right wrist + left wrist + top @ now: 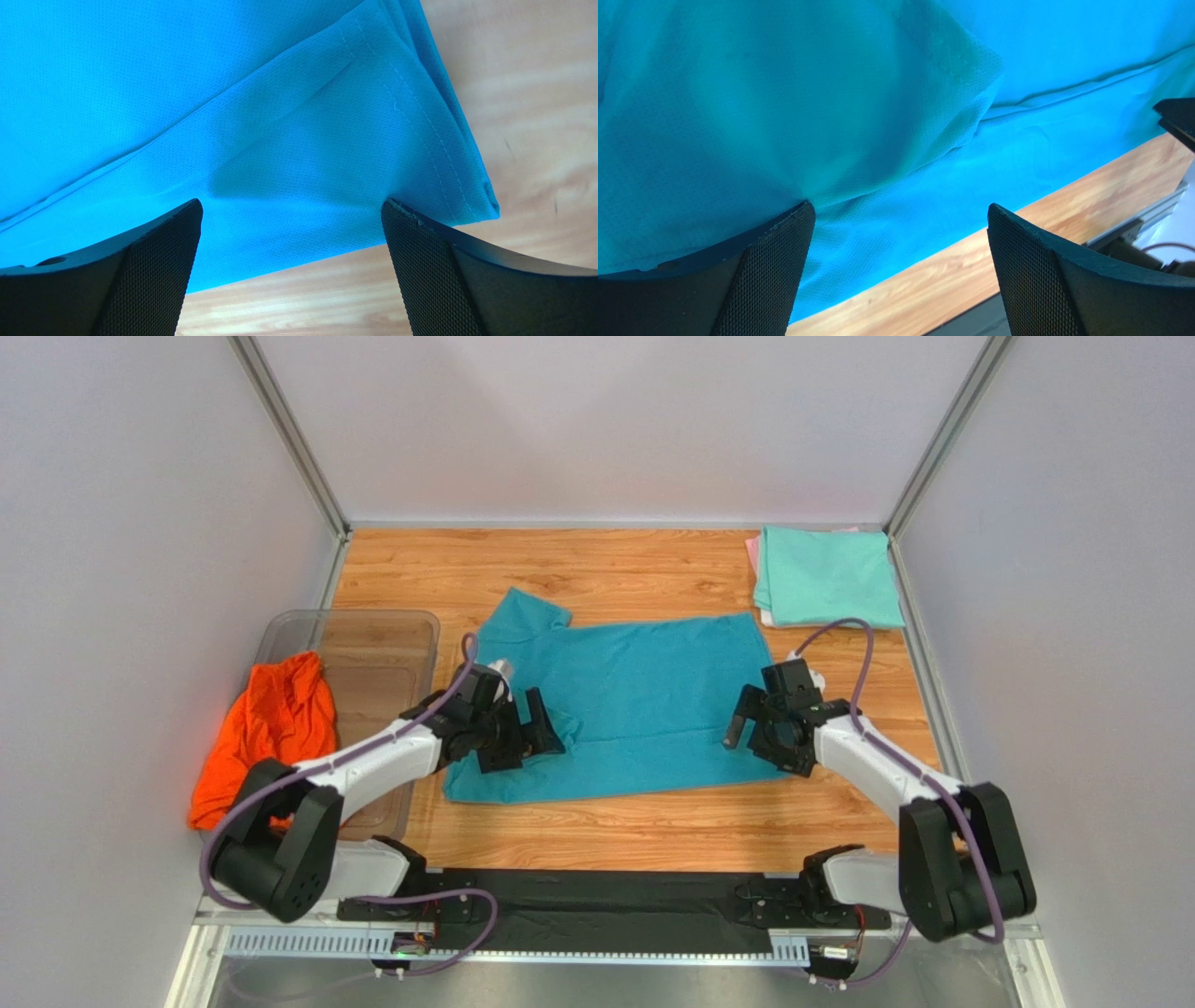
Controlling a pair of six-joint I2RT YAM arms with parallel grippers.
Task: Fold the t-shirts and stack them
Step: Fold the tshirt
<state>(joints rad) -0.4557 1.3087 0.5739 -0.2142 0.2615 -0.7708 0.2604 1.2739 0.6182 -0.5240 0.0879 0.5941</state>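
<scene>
At table (617, 567) centre: teal shirt (624, 703) lies flat, long axis 9-to-3, one sleeve poking out at 11 o'clock.
Teal layers: doubled over. Left wrist view shows a stitched edge lying on a lower layer; right wrist view shows a hemmed corner with stacked edges on bare wood.
Teal near edge: runs just short of the 6 o'clock table edge, with a wood strip showing below it.
Left gripper (530, 735): over the teal shirt's 9 o'clock end, jaws wide apart, nothing between them. Cloth fills its camera, right up against the left finger (773, 259); can't tell if it actually touches.
Right gripper (751, 732): over the teal shirt's 3 o'clock end by the near corner, jaws wide apart, empty. Can't tell if the tips touch the cloth.
Mint shirt (828, 574): folded square at 1 o'clock, far right corner, well apart from the teal one.
Pink shirt (753, 560): under the mint one, only a sliver showing along its left side.
Orange shirt (274, 728): crumpled at 9 o'clock, draped over the tub's left rim, partly in, partly hanging outside.
Tub (379, 637): clear plastic, left edge of the table, just beside the teal shirt's sleeve end; the left arm crosses its near corner.
</scene>
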